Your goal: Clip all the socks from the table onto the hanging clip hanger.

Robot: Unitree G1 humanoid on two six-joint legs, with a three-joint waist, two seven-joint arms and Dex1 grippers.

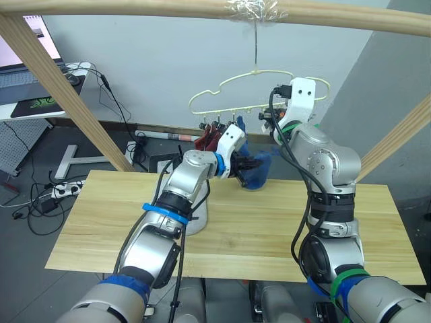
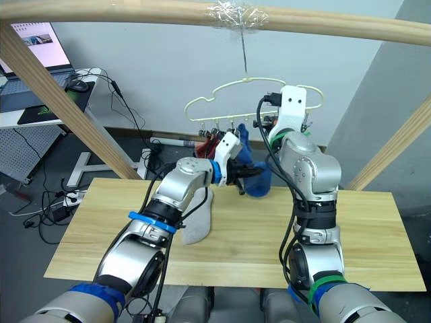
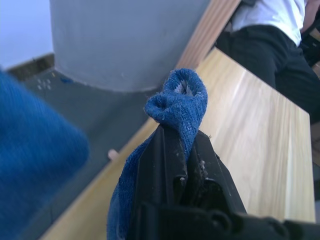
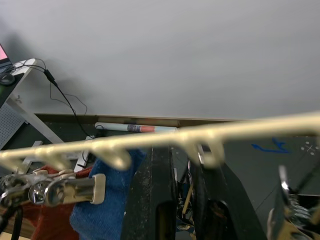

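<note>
- A blue sock (image 3: 177, 102) is pinched between the black fingers of the left hand (image 3: 181, 150), its bunched end poking out past the fingertips.
- The left hand (image 1: 250, 163) holds that sock up above the far edge of the counter (image 1: 363, 222), just below the hanger (image 1: 222, 91).
- The hanger is a thin pale yellow-green wire cloud shape; it hangs by a metal hook from a wooden pole (image 1: 135, 8) overhead.
- Rust red socks (image 1: 209, 138) hang from clips at the hanger's left part, beside the left hand.
- In the right wrist view, blue knit (image 4: 102, 212) hangs under the hanger wire next to red knit (image 4: 50, 222).
- The right hand (image 4: 182, 155) is raised at the hanger's right side, its two fingers slightly apart with the wire's lower bar crossing in front of them; whether it grips the wire cannot be told.
- A light grey sock (image 2: 196, 219) lies flat on the counter under the left arm.
- A person in a white top and dark trousers (image 3: 272, 40) stands at the counter's far end in the left wrist view.
</note>
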